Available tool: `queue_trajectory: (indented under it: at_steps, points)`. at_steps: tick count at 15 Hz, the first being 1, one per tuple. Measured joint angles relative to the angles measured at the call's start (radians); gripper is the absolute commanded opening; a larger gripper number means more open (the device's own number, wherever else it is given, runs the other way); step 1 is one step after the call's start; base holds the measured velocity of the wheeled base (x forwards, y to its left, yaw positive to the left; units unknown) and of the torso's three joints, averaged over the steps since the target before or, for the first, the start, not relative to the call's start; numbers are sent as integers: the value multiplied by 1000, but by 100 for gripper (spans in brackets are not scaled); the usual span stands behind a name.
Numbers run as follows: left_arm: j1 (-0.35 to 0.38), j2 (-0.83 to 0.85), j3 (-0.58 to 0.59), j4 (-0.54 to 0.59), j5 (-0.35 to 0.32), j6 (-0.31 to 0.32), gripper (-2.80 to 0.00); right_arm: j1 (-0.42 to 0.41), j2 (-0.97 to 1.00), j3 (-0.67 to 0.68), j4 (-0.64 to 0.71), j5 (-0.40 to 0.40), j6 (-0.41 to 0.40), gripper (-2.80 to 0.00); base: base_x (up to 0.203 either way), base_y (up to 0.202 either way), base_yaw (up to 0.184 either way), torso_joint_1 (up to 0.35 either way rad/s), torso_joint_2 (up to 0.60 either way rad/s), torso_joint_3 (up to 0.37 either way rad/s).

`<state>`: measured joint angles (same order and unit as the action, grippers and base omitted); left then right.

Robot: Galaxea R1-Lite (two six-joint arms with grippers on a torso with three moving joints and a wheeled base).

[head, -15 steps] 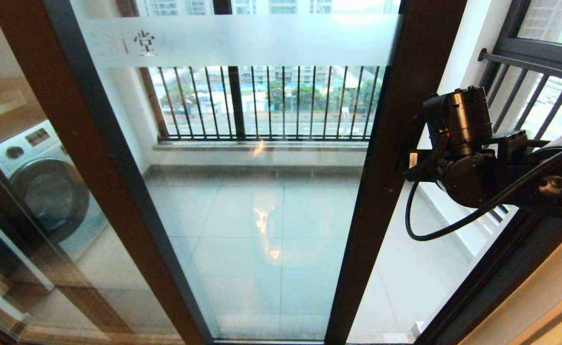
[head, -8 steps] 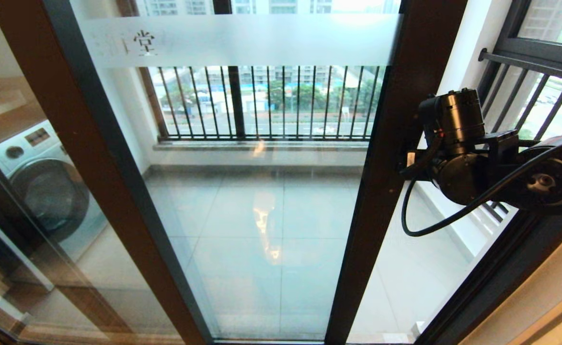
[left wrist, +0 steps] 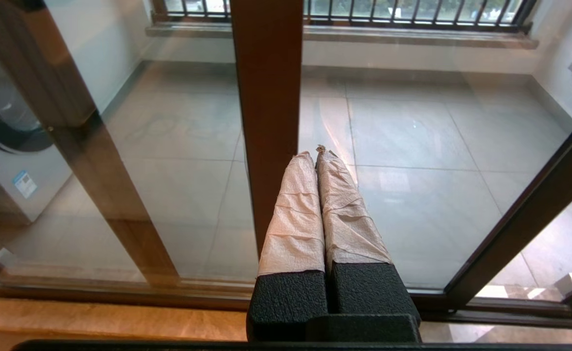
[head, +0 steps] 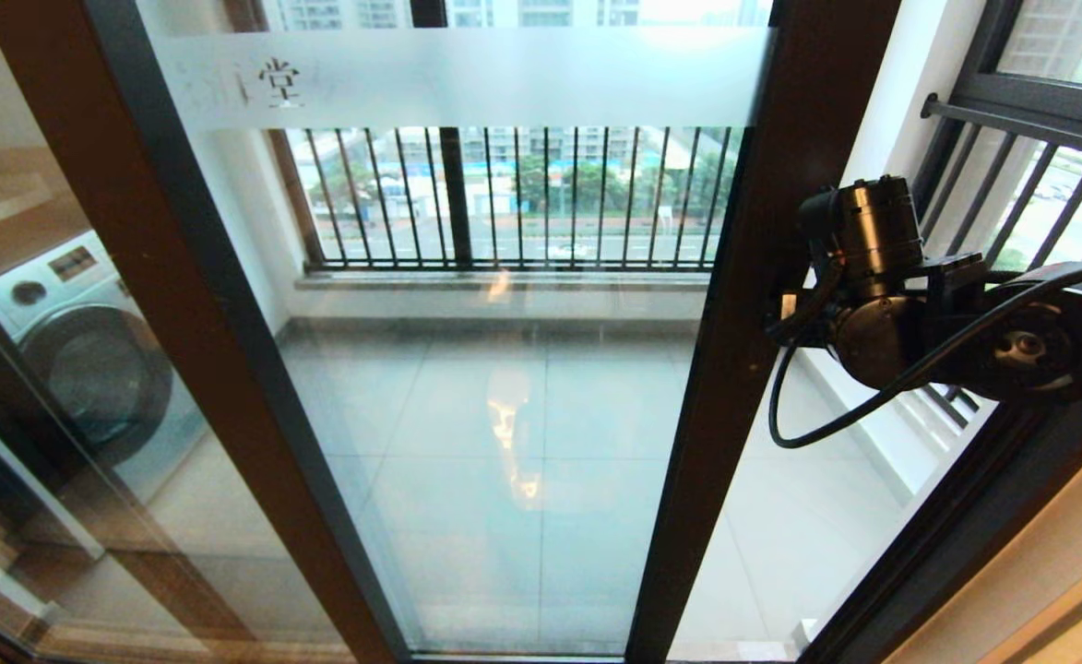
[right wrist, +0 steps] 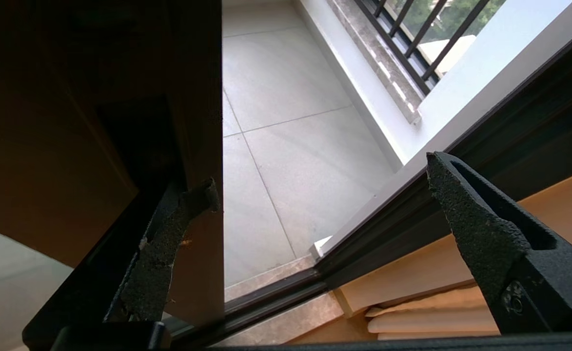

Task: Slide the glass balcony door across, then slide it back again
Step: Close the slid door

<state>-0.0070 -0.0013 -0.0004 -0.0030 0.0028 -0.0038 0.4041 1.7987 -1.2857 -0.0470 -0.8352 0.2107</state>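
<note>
- Glass balcony door (head: pixel 504 387): a tall clear pane in a dark brown frame, seen across the centre of the head view. A frosted white band (head: pixel 467 78) with a Chinese character is carried along the upper part of the frame. Its right-hand stile (head: pixel 734 369) runs from upper right to lower centre, with an open gap shown to its right.
- Right gripper (right wrist: pixel 315 195): placed at the centre right of the head view, against the right stile of the door. In the right wrist view the jaws are spread wide; one finger (right wrist: pixel 168 243) lies against the dark edge of the stile at lower left, the other finger (right wrist: pixel 471 229) stands free at right. Nothing is clasped.
- Left gripper (left wrist: pixel 317 156): seen at lower centre of the left wrist view, its two wrapped fingers pressed together and empty, pointed at a brown upright (left wrist: pixel 268 97).
- Washing machine (head: pixel 79 360): seen at the left of the head view, behind glass.
- Black-barred railing (head: pixel 513 198): seen across the upper centre of the head view, beyond the balcony's tiled floor (head: pixel 504 433).
</note>
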Motion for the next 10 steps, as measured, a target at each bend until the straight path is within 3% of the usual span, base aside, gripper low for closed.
queue_trajectory:
  at_steps: [10]
  points:
    - [0,0,0,0,0,0,-280,-47,10,-2,1,2,-6,0,0,0,0,0,0,0]
